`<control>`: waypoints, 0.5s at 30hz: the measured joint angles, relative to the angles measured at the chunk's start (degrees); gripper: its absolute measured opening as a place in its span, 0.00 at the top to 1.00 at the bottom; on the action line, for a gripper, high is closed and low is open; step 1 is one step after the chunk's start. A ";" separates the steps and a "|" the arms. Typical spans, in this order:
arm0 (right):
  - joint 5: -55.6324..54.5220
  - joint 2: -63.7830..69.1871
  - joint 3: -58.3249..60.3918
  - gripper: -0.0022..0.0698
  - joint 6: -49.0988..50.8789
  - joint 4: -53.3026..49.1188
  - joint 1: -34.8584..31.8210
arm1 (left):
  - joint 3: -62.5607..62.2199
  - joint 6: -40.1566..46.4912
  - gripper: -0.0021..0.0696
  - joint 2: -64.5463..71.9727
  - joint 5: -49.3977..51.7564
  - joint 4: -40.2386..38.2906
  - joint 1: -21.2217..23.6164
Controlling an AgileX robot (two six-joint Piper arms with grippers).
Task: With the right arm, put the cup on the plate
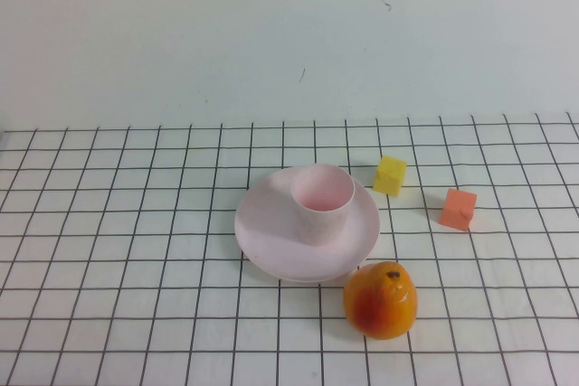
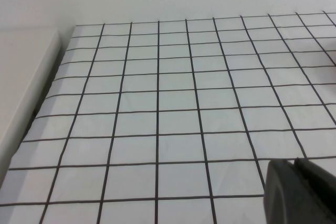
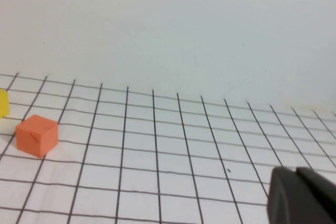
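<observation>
Pink round cup (image 1: 322,202) stands upright on the shallow plate (image 1: 271,240); left claw (image 2: 302,192) and right claw (image 3: 303,196) sit off the gridded surface (image 1: 136,250), fingers unreadable.

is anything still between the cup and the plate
No. The cup stands upright on the plate. The orange fruit and two blocks sit off the plate. Left gripper and right gripper show only in their wrist views, holding nothing.
</observation>
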 joint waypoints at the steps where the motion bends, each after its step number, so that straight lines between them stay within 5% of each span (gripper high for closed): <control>1: -2.27 -0.31 1.36 0.97 -3.42 2.68 0.00 | 0.00 0.00 0.97 0.00 0.00 0.00 0.00; 5: -6.85 -0.93 5.76 0.97 -9.25 7.01 0.00 | 0.00 0.00 0.97 0.00 0.00 0.00 0.00; 15: 4.61 -0.97 6.26 0.97 -10.77 7.53 0.00 | 0.00 0.00 0.98 0.00 0.00 0.00 0.00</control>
